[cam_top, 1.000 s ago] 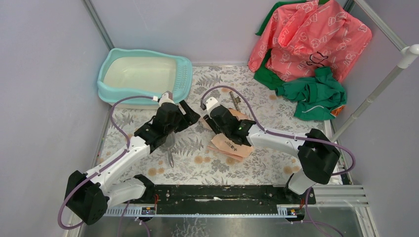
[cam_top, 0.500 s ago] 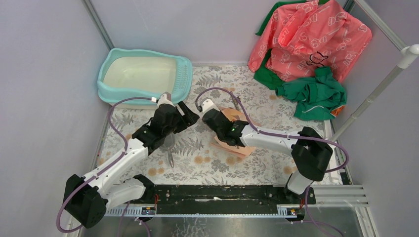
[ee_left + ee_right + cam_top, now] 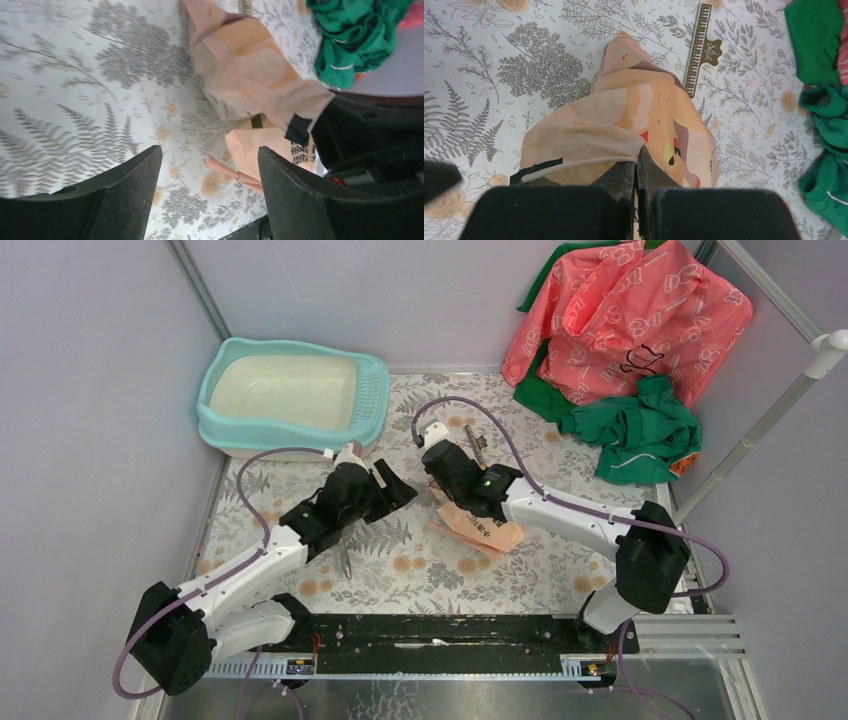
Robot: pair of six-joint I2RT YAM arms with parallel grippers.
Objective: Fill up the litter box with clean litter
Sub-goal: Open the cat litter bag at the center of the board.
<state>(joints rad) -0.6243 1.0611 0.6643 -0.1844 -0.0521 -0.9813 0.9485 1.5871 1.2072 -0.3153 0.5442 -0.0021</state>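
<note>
The right gripper (image 3: 636, 169) has its fingers pressed tight together, and a fold of the pink-orange bag (image 3: 624, 120) is pinched between the tips. From its wrist view the bag rises in a crumpled tent toward the fingers, with a strip of black tape along the edge just left of the pinch. In the top view the rest of the bag lies flat on the table (image 3: 400, 575), under and just in front of that arm.

The left gripper (image 3: 209, 152) stands spread wide and holds nothing. Between its fingers mostly the fern-printed cloth shows, with the lifted bag just beyond its right finger. It touches neither the bag nor the table as far as I can see. A grey scoop (image 3: 344, 558) lies on the table under the left arm, partly hidden by it.

The litter box (image 3: 372, 390) sits at the far left corner of the table against the back wall, its slotted rim toward the middle. It is apart from both grippers; the left one is the nearer.

A thin brown clip (image 3: 704, 47) lies on the table just beyond the bag.
</note>
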